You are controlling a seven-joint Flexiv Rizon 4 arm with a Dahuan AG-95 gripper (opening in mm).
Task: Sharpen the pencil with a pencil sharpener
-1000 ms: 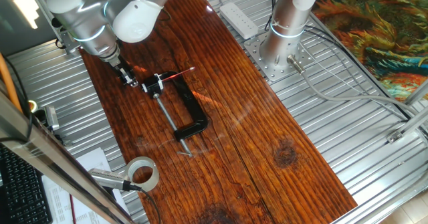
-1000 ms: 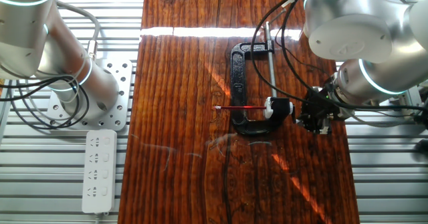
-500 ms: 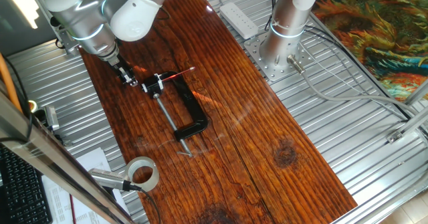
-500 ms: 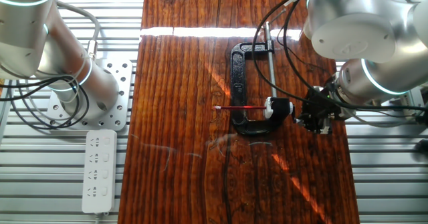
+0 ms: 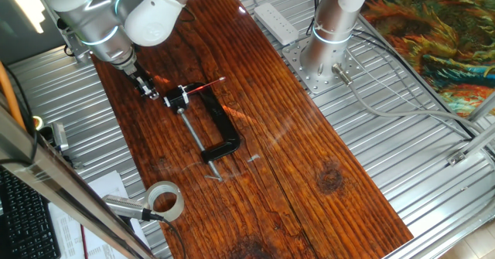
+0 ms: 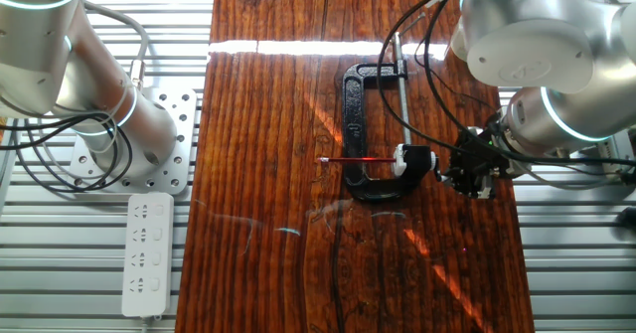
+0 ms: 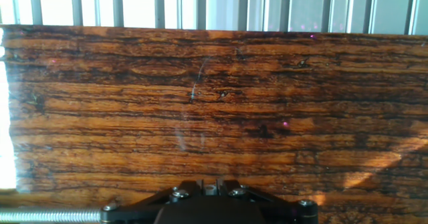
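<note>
The pencil is a thin red stick lying across the wooden table, also seen in the other fixed view. One end sits in the small white and black sharpener, which is held in the black clamp. My gripper is low over the table, just beside the sharpener on the side away from the pencil, with a small gap between them. In the hand view its fingers look nearly closed. Pencil and sharpener are out of the hand view.
The clamp's grey screw rod runs along the table and shows at the hand view's bottom left. A tape roll lies near the table's front. A second arm's base and a power strip stand beside the table.
</note>
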